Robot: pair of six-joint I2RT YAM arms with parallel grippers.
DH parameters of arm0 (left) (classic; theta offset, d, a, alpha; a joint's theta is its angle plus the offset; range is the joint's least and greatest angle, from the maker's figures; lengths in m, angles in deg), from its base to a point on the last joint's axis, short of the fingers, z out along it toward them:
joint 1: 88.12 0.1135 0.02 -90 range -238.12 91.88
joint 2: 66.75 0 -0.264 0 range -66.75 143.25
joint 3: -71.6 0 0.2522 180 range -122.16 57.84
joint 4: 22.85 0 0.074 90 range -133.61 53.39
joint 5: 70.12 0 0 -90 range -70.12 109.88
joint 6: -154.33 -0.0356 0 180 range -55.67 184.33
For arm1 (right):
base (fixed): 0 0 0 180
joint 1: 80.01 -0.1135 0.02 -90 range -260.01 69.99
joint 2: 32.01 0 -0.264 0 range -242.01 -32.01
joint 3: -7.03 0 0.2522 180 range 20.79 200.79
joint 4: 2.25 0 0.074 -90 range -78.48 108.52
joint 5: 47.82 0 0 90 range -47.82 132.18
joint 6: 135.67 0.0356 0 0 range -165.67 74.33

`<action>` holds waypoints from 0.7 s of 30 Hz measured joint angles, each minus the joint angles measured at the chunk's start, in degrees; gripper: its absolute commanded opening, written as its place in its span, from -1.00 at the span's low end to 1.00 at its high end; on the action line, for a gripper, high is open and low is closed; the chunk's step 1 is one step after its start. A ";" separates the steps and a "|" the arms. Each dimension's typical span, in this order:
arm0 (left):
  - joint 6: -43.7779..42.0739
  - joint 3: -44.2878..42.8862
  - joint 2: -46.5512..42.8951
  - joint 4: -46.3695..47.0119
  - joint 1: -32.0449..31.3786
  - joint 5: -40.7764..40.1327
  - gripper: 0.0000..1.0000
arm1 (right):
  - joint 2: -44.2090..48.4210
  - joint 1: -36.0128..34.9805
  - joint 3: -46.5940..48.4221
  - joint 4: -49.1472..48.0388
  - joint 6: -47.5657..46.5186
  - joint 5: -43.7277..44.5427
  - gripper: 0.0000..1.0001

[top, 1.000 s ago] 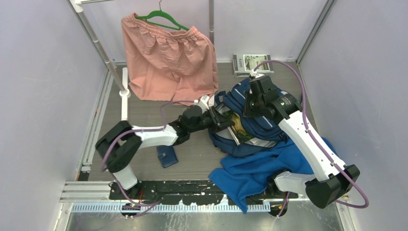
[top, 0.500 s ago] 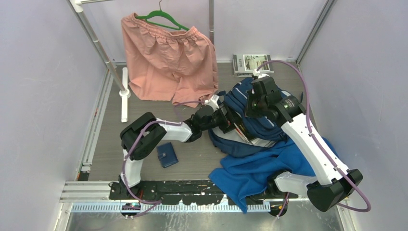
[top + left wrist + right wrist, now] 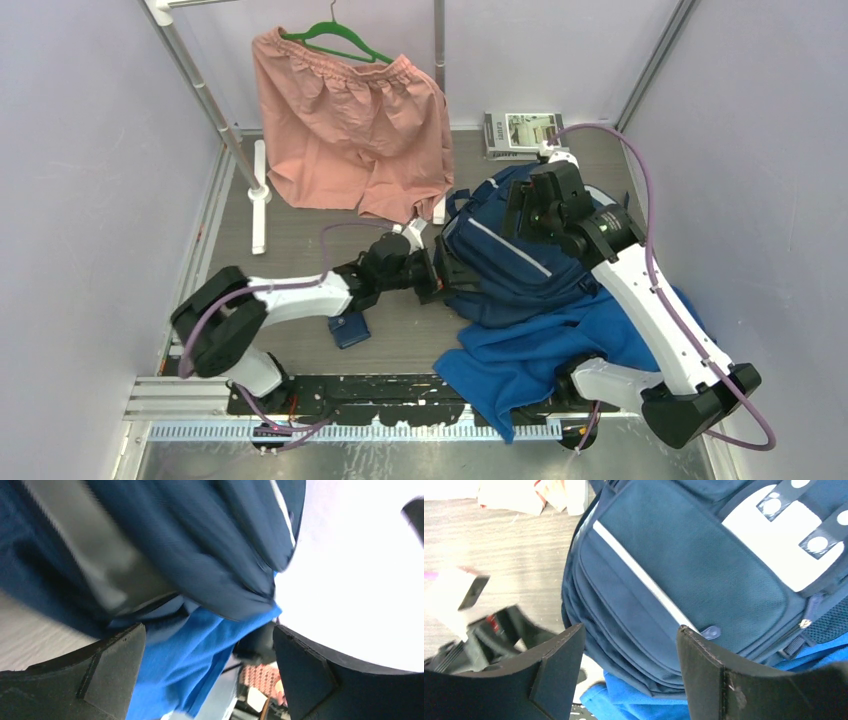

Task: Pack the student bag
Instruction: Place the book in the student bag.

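The student bag (image 3: pixel 515 262) lies right of centre, navy with a thin white stripe, its flap down; the right wrist view shows its front pocket (image 3: pixel 689 570) and white dotted patches. My left gripper (image 3: pixel 441 276) is at the bag's left edge, open, with nothing between its fingers (image 3: pixel 116 666); beyond them hang navy fabric (image 3: pixel 200 545) and blue cloth (image 3: pixel 190 655). Over the bag's top end, my right gripper (image 3: pixel 528 208) also stands open, its fingertips (image 3: pixel 560 666) clear of the fabric below.
A royal-blue cloth (image 3: pixel 540 352) spreads under and in front of the bag. A small navy wallet (image 3: pixel 347 328) lies near the left arm. Pink shorts (image 3: pixel 350 130) hang on a green hanger at the back, books (image 3: pixel 520 131) at the back right, a white stand (image 3: pixel 260 195) at the left.
Both grippers have opened. The bag's mouth, held apart with its contents showing before, has dropped shut. The left gripper has drawn back out of the bag.
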 measured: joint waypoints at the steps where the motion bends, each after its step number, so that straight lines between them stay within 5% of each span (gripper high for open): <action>1: -0.76 1.18 -2.19 -1.73 0.00 0.26 0.96 | 0.33 0.22 0.02 -0.09 0.02 0.44 0.44; 8: -13.25 3.34 -19.76 -22.75 0.00 -2.86 1.00 | -6.23 7.32 3.30 -4.76 0.92 -1.73 0.40; 21: -27.63 -5.14 -30.53 -44.76 0.35 -12.50 0.99 | -48.78 20.72 26.27 -20.83 20.41 -14.69 0.18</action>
